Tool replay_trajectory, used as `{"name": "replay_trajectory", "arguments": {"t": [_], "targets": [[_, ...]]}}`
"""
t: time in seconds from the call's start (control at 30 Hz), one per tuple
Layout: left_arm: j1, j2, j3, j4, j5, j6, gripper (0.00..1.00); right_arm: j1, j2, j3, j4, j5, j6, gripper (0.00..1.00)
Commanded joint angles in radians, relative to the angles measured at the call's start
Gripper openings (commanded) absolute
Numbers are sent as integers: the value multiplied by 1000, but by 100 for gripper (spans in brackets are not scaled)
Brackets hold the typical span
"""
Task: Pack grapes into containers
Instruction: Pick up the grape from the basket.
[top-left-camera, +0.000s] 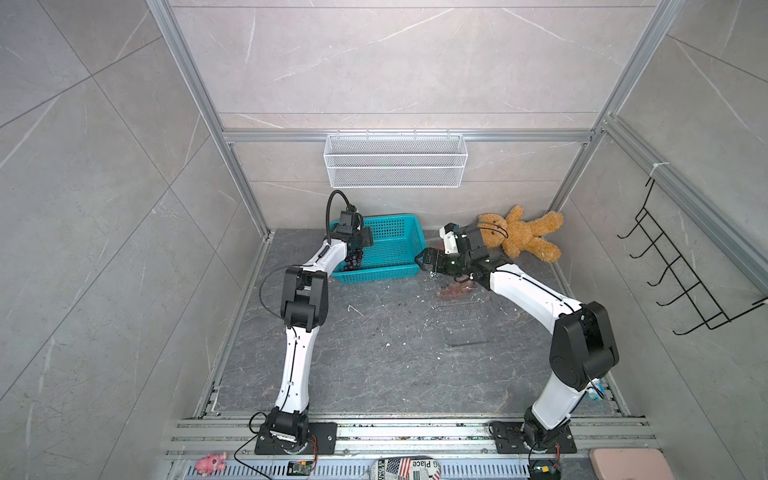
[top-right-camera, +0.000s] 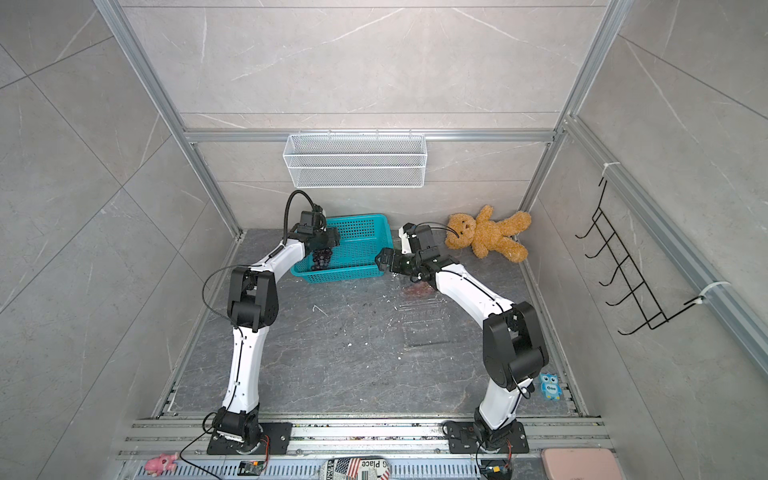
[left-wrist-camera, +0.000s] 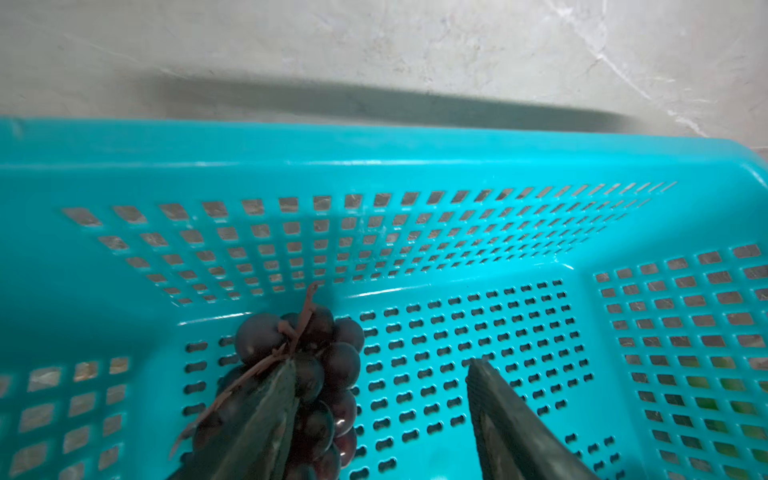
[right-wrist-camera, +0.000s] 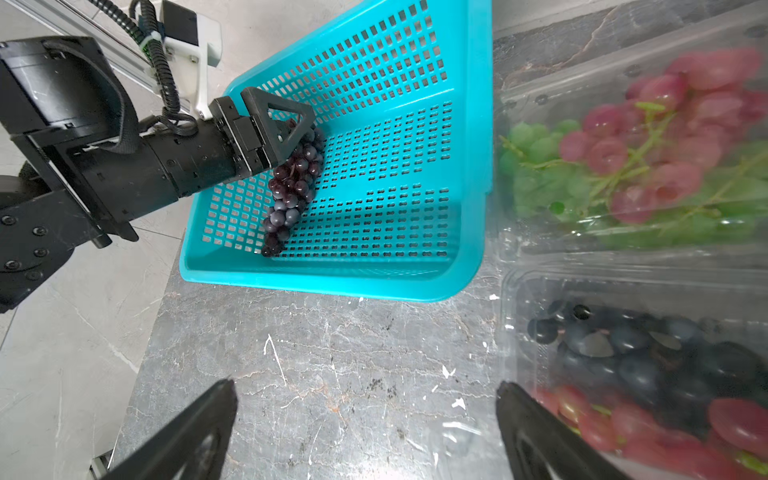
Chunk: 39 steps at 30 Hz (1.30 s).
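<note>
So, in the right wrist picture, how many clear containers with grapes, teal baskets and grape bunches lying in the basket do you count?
clear containers with grapes: 2
teal basket: 1
dark grape bunch in the basket: 1
Total: 4

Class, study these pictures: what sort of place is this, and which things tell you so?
Most likely a robot test cell: a left arm and a right arm bolted to rails, an aluminium frame holding tiled panels, and props such as a teddy bear and a basket of grapes.
</note>
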Motion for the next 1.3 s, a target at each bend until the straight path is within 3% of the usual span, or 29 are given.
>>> {"name": "replay_trajectory", "arguments": {"t": [0.0, 0.17, 0.63, 1.0, 1.27], "targets": [[10, 0, 22, 52, -35, 32, 67, 6, 13, 15, 15, -5, 11, 100], [14, -40, -31, 64, -117, 48, 66, 6, 15, 15, 13, -4, 14, 99], [36, -16, 26, -108, -137, 20, 70, 5, 6, 3, 20, -2, 25, 100], [38, 65, 156, -248, -43, 46, 74, 7, 2, 1, 27, -1, 31, 100], [38, 91, 178, -300, -48, 56, 80, 5, -7, -6, 28, 4, 33, 100]]}}
